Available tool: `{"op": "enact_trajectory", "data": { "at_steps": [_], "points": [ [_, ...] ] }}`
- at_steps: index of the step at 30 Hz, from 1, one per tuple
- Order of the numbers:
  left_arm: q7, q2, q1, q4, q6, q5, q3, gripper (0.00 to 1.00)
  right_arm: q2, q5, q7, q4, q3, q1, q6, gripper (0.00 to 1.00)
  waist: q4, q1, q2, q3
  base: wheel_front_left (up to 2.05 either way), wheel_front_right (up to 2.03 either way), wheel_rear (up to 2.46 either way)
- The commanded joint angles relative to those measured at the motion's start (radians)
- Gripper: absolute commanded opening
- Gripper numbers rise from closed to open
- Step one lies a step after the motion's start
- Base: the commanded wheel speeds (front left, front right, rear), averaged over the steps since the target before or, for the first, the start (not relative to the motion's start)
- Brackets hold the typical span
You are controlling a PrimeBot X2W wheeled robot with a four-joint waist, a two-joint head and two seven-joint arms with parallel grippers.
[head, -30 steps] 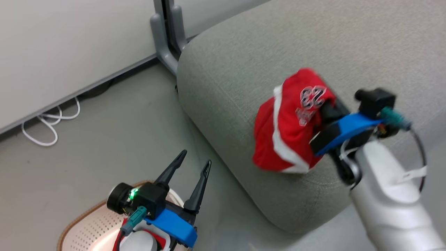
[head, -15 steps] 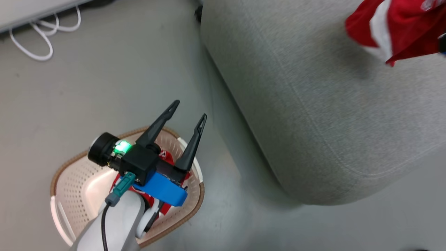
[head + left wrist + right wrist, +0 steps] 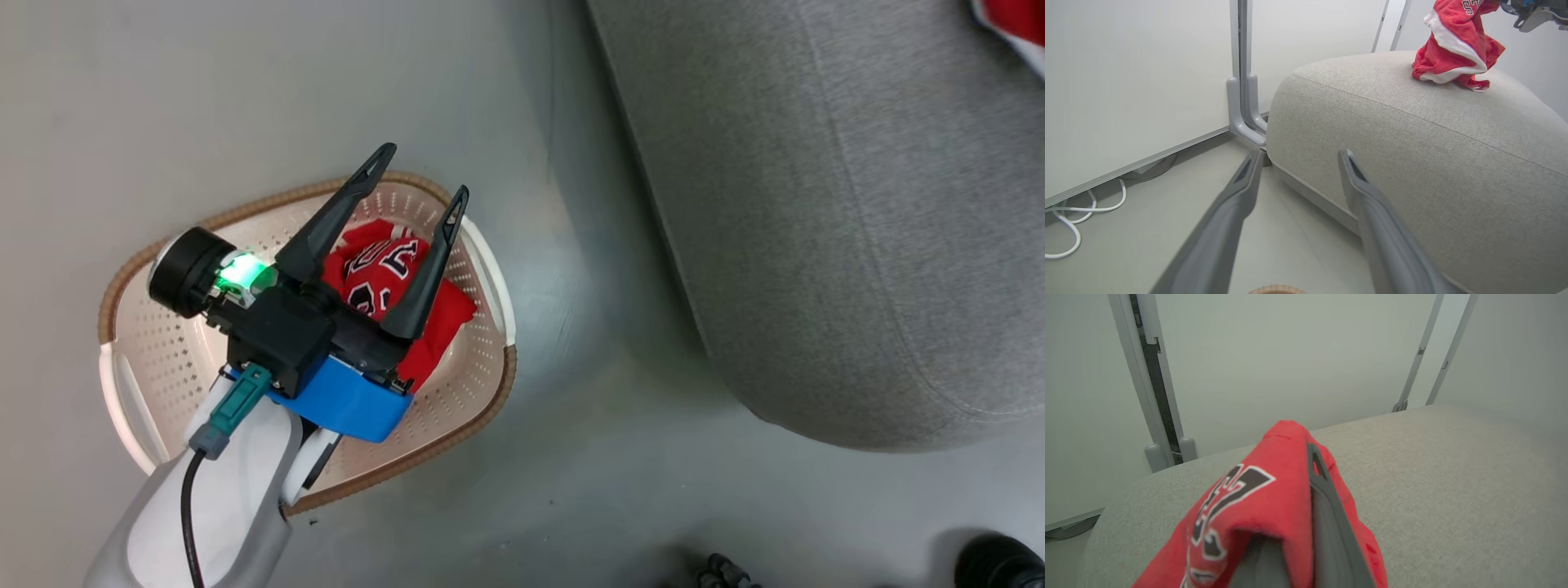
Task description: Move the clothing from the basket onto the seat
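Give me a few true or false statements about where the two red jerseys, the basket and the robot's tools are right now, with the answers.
1. A red jersey lies in the basket. True.
2. The left tool is shut. False: its fingers stand apart, above the basket.
3. The right tool grips a second jersey over the seat. True.
4. The basket stands on the seat. False: it stands on the floor, beside the seat.
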Motion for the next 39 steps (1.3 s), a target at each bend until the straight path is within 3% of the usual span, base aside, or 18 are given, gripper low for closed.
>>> {"op": "enact_trajectory", "data": {
  "at_steps": [1, 8, 17, 19, 20, 21, 39],
  "points": [
    [-0.005, 0.005, -0.015, -0.007, -0.007, 0.005, 0.007, 1.00, 0.002, -0.005, -0.011, 0.021, -0.010, -0.012, 0.000, 0.00, 0.014, -0.0003, 0.0000, 0.030, 0.00, 0.00, 0.00],
    [-0.005, 0.016, -0.016, -0.005, -0.007, 0.007, 0.007, 1.00, 0.022, -0.017, -0.038, 0.140, -0.015, -0.022, 0.000, 0.00, 0.012, -0.0003, 0.0000, 0.044, 0.00, 0.00, 0.00],
    [-0.005, 0.008, -0.036, 0.018, -0.007, 0.004, -0.005, 1.00, 0.018, -0.022, -0.067, 0.203, 0.014, -0.023, 0.000, 0.00, 0.013, -0.0003, 0.0000, 0.024, 0.00, 0.00, 0.00],
    [-0.005, 0.004, -0.038, 0.023, -0.007, 0.002, -0.007, 1.00, 0.018, -0.023, -0.067, 0.211, 0.026, -0.019, 0.000, 0.35, 0.013, -0.0003, 0.0000, 0.020, 0.00, 0.00, 0.00],
    [-0.005, 0.001, -0.039, 0.024, -0.007, 0.000, -0.009, 1.00, 0.017, -0.020, -0.068, 0.217, 0.031, -0.018, 0.000, 0.93, 0.014, -0.0003, 0.0000, 0.018, 0.00, 0.00, 0.00],
    [-0.005, 0.000, -0.040, 0.025, -0.007, -0.001, -0.011, 1.00, 0.018, -0.011, -0.068, 0.225, 0.033, -0.019, 0.000, 1.00, 0.015, -0.0003, 0.0000, 0.017, 0.00, 0.00, 0.00],
    [-0.005, -0.015, -0.026, 0.046, -0.007, -0.014, -0.009, 1.00, 0.014, 0.027, -0.075, 0.255, 0.109, 0.002, 0.000, 1.00, 0.018, -0.0003, 0.0000, -0.037, 0.00, 0.00, 0.00]
  ]
}}
